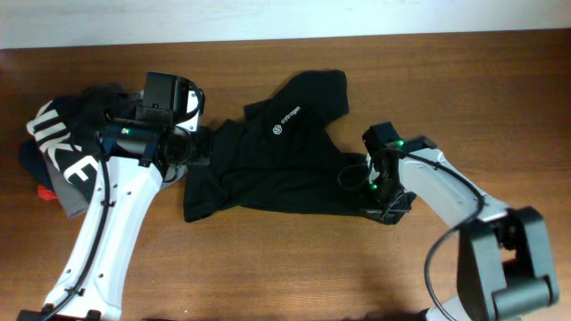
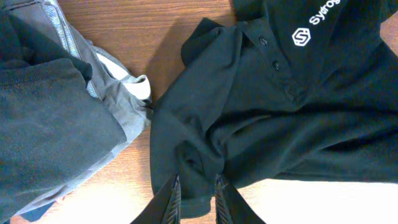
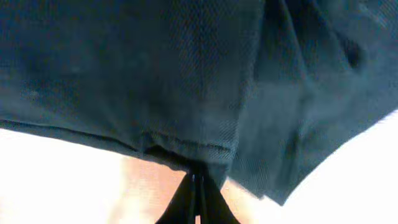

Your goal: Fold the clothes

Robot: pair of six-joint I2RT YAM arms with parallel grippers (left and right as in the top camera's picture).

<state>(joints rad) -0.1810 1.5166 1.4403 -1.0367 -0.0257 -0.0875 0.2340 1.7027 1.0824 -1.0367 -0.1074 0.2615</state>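
Note:
The black short-sleeved shirt (image 1: 268,165) lies crumpled mid-table, its small white logo facing up. In the left wrist view the shirt (image 2: 261,112) shows a buttoned collar. My left gripper (image 1: 198,147) is at the shirt's left edge; its fingers (image 2: 198,190) are apart, high above the cloth with nothing between them. My right gripper (image 1: 385,198) is at the shirt's right edge. In the right wrist view its fingers (image 3: 196,180) are pressed together on the hem of the shirt (image 3: 155,74), which is lifted off the wood.
A pile of other clothes lies at the far left: a black garment with white NIKE letters (image 1: 67,147) over a grey garment (image 2: 112,93), with something red (image 1: 45,192) beneath. The wooden table (image 1: 294,267) shows bare wood in front.

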